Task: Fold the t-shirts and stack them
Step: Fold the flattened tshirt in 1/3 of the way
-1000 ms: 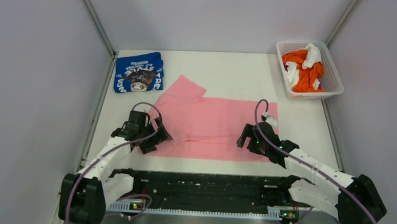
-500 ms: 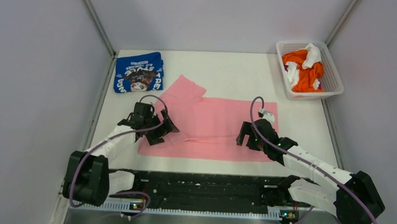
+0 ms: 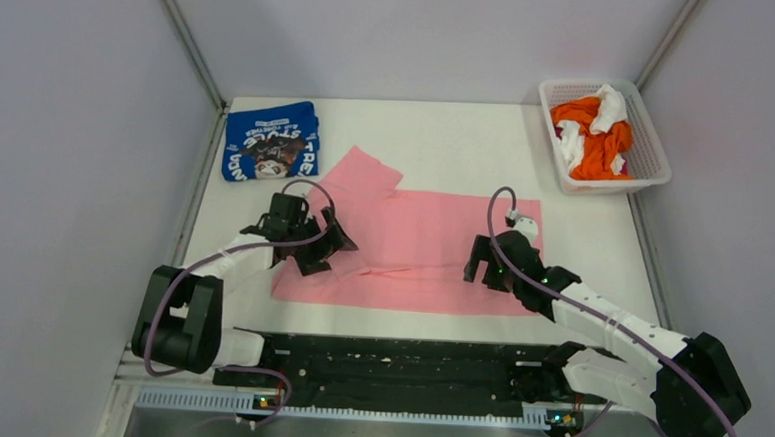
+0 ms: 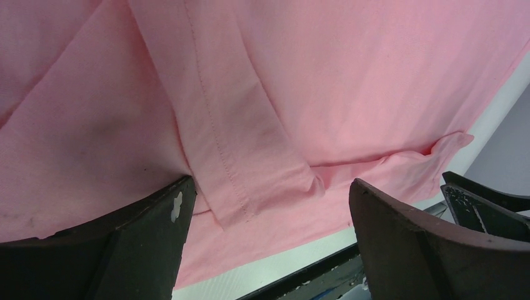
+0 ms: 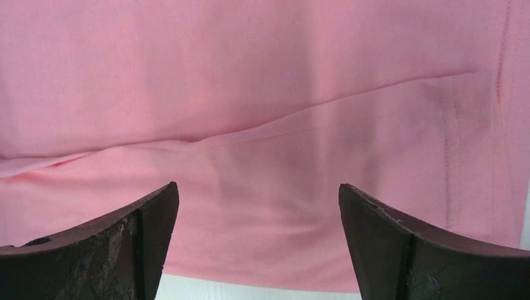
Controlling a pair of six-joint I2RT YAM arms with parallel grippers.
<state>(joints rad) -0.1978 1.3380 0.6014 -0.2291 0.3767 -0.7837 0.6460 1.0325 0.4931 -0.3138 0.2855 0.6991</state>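
The light pink t-shirt (image 3: 423, 230) lies spread on the table, partly folded lengthwise, one sleeve sticking out at the back left. The royal blue t-shirt (image 3: 270, 140) lies folded at the back left corner. My left gripper (image 3: 327, 247) is open above the pink shirt's left end; in its wrist view a hemmed fold (image 4: 250, 156) lies between the jaws. My right gripper (image 3: 481, 263) is open above the shirt's right part; its wrist view shows pink cloth (image 5: 262, 125) with a long crease. Neither holds anything.
A white lattice basket (image 3: 651, 142) with orange and white clothes stands at the back right. Grey walls close in the table on the left, right and back. The black arm rail (image 3: 396, 364) runs along the near edge.
My left gripper has moved right and a little back, onto the pink shirt's left end. My right gripper shifted slightly back. The shirt's near-left edge has shifted a little.
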